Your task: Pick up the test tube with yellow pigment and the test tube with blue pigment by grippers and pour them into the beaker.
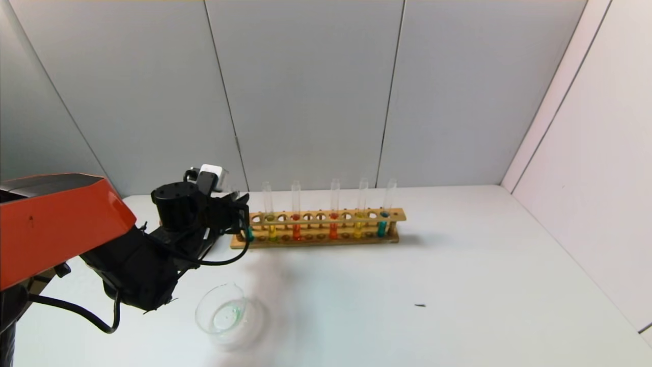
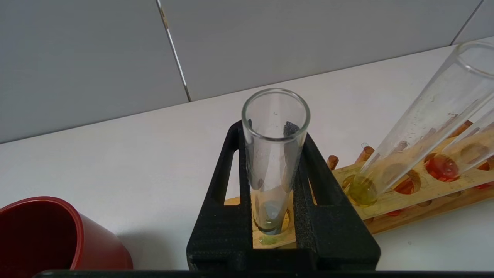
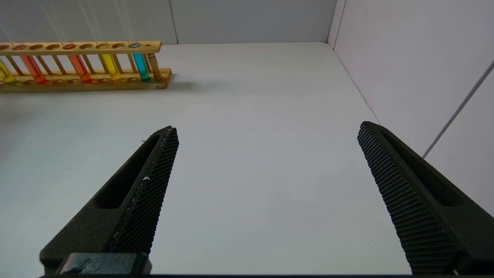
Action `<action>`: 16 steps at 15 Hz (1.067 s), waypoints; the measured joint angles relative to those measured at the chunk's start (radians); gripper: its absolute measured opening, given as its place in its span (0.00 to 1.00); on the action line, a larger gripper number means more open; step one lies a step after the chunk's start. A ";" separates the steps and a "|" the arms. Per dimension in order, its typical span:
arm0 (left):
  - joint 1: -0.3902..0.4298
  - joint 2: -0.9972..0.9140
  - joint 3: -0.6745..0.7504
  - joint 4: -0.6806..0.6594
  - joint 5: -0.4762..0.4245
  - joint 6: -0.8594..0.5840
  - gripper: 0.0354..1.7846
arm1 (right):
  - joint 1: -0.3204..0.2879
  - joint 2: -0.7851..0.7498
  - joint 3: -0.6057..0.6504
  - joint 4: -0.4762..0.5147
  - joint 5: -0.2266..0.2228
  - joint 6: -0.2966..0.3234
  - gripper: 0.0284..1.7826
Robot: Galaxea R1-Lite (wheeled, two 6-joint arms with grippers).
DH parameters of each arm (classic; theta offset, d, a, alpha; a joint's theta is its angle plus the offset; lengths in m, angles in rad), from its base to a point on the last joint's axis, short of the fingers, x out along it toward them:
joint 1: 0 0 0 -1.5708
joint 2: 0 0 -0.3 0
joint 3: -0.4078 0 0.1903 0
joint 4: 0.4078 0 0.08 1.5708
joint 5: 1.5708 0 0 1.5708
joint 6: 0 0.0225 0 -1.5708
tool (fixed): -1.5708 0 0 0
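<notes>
My left gripper is at the left end of the wooden rack. Its fingers are shut on the test tube with blue pigment. That tube stands upright in the end hole, with only a little cyan liquid at its bottom. A test tube with yellow pigment stands in the rack just beside it and also shows in the left wrist view. A second yellow tube and a second blue tube stand near the rack's right end. The beaker sits in front of the rack, holding a thin greenish film. My right gripper is open and empty, well above bare table.
Two orange-red tubes stand mid-rack. A dark-red cup stands close to my left gripper, hidden behind the arm in the head view. A small dark speck lies on the white table. Walls close off the back and right.
</notes>
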 joint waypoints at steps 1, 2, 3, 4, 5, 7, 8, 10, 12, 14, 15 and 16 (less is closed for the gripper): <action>0.000 -0.003 0.003 -0.003 0.001 0.001 0.17 | 0.000 0.000 0.000 0.000 0.000 0.000 0.95; 0.000 -0.006 0.007 -0.007 0.001 0.002 0.17 | 0.000 0.000 0.000 0.000 0.000 0.000 0.95; -0.003 -0.011 0.010 -0.009 0.002 0.003 0.17 | 0.000 0.000 0.000 0.000 0.000 0.000 0.95; -0.006 -0.015 0.014 -0.009 0.004 0.004 0.17 | 0.000 0.000 0.000 0.000 0.000 0.000 0.95; -0.012 -0.019 0.021 -0.010 0.005 0.005 0.17 | 0.000 0.000 0.000 0.000 0.000 0.000 0.95; -0.022 -0.024 0.029 -0.014 0.006 0.007 0.17 | 0.000 0.000 0.000 0.000 0.000 0.000 0.95; -0.025 -0.028 0.030 -0.013 0.007 0.007 0.17 | 0.000 0.000 0.000 0.000 0.000 0.000 0.95; -0.026 -0.038 0.031 -0.001 0.006 0.010 0.17 | 0.000 0.000 0.000 0.000 0.000 0.000 0.95; -0.027 -0.046 0.029 0.021 0.006 0.013 0.17 | 0.000 0.000 0.000 0.000 0.000 0.000 0.95; -0.028 -0.062 0.024 0.052 0.006 0.022 0.17 | 0.000 0.000 0.000 0.000 0.000 0.000 0.95; -0.031 -0.069 0.021 0.066 0.006 0.024 0.17 | 0.000 0.000 0.000 0.000 0.000 0.000 0.95; -0.033 -0.073 0.017 0.070 0.006 0.025 0.17 | 0.000 0.000 0.000 0.000 0.000 0.000 0.95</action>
